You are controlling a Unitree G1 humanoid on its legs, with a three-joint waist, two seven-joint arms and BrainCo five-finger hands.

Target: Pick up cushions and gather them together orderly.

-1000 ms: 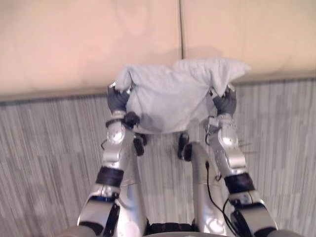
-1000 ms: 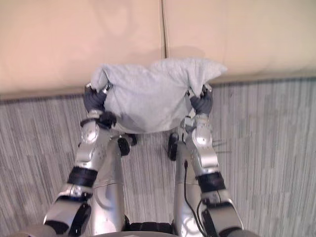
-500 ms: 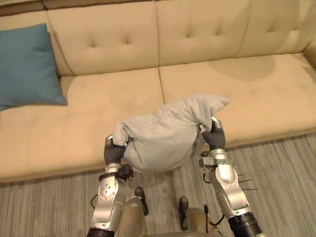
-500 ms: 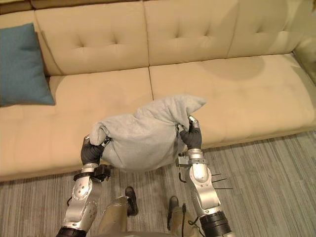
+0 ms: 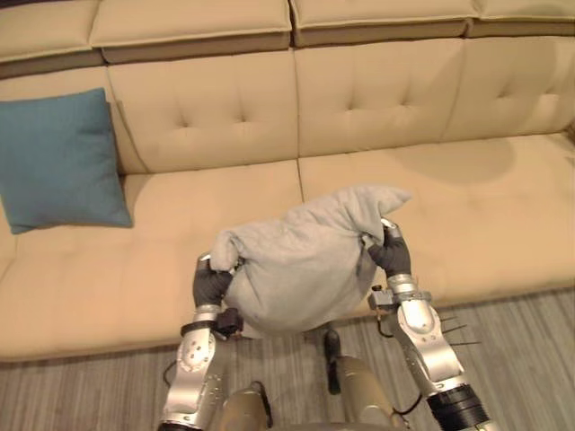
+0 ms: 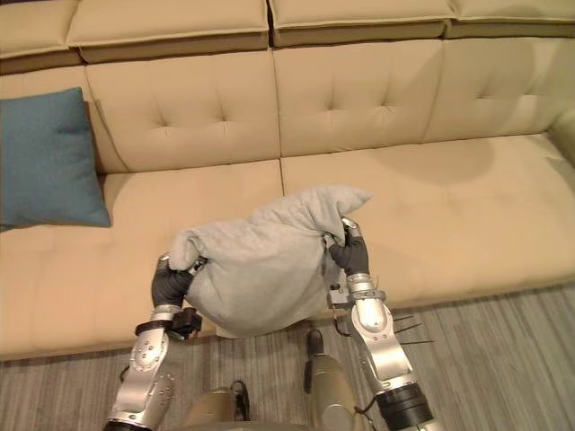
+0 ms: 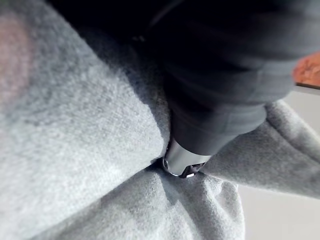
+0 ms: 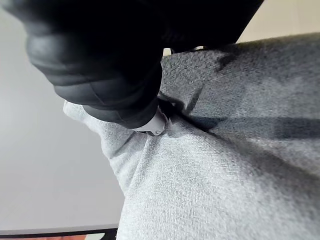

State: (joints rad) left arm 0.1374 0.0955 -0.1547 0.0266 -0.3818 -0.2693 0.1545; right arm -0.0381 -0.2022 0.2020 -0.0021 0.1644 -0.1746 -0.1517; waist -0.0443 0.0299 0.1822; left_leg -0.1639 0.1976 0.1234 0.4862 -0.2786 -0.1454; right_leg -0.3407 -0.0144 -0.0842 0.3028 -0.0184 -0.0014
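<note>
We hold the soft light-grey fabric cushion (image 5: 301,269) clear of the seat, above the front edge of the beige tufted sofa (image 5: 503,206). Left hand (image 5: 212,284) and right hand (image 5: 393,255) are each clenched on bunched cloth at opposite ends, so it hangs level. Farther back, a square teal cushion (image 5: 61,162) leans on the backrest at the sofa's left end, the likely gathering spot.

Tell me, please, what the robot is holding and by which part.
The grey cushion: the left robot hand grips its left end, the right robot hand its right end.
</note>
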